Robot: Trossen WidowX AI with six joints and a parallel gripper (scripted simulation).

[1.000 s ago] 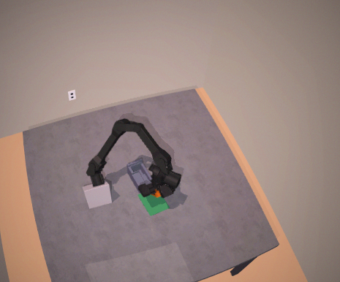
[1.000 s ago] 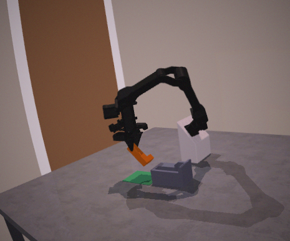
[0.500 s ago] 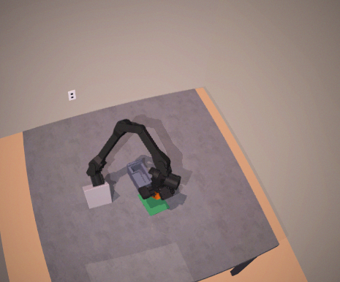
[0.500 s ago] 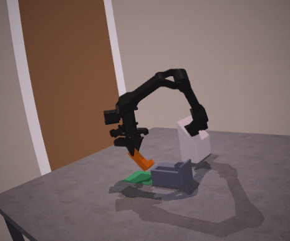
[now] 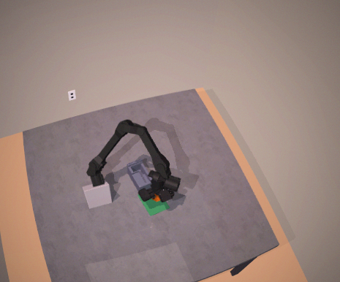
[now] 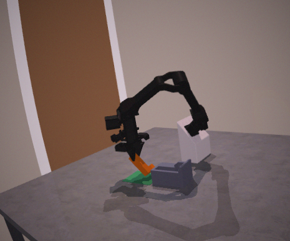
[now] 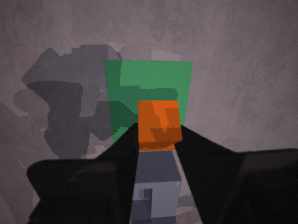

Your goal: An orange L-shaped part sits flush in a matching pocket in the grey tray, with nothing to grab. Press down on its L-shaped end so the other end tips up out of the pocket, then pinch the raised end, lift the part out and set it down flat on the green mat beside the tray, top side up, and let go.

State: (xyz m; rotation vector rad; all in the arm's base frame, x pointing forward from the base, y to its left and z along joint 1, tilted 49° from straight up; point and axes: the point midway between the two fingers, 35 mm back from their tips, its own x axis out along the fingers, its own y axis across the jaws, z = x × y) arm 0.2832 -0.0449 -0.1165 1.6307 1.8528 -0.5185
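My gripper (image 6: 135, 155) (image 7: 155, 127) (image 5: 156, 196) is shut on one end of the orange L-shaped part (image 6: 142, 165) (image 7: 159, 123) (image 5: 157, 198). The part hangs tilted, its lower L-shaped end close above the green mat (image 6: 136, 178) (image 7: 149, 75) (image 5: 155, 208). I cannot tell if it touches the mat. The grey tray (image 6: 171, 175) (image 5: 138, 174) (image 7: 156, 185) stands right beside the mat, its pocket empty. In the wrist view the part is over the mat's near half.
A pale grey block (image 5: 97, 195) (image 6: 194, 140) carries the arm's base beside the tray. The grey table (image 6: 249, 175) ends at edges to the left and front. A wall socket (image 5: 72, 95) is on the far wall.
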